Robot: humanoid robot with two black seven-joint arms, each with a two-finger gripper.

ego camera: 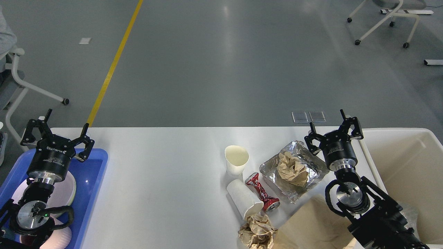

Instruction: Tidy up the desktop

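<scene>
The white desktop (166, 162) carries litter right of centre: an upright paper cup (236, 159), a paper cup on its side (244, 202), a crushed red can (262, 192), a foil tray (294, 170) with crumpled brown paper (292, 169) in it, another crumpled paper ball (256, 232) and a flat brown paper sheet (311, 224) at the front. My right gripper (332, 126) is open and empty, just right of the foil tray. My left gripper (57, 126) is open and empty above the far end of the blue tray (91, 173).
The blue tray at the left holds a pink plate (65, 192) and a pink mug (60, 238), both partly hidden by my left arm. A cream plastic bin (408, 166) stands at the table's right end. Chairs (384, 17) stand on the floor beyond.
</scene>
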